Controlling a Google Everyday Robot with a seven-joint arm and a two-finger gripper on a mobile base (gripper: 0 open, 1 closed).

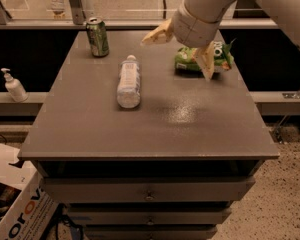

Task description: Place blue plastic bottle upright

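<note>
On your worktop [180, 129] the water bottle [128, 81] lies left of centre, the drink can [97, 36] behind it, the snack bag [186, 64] to its right, the gripper [182, 51] above that bag.

White arm [210, 9], cream gripper fingers [206, 64] above table [140, 134]
</note>
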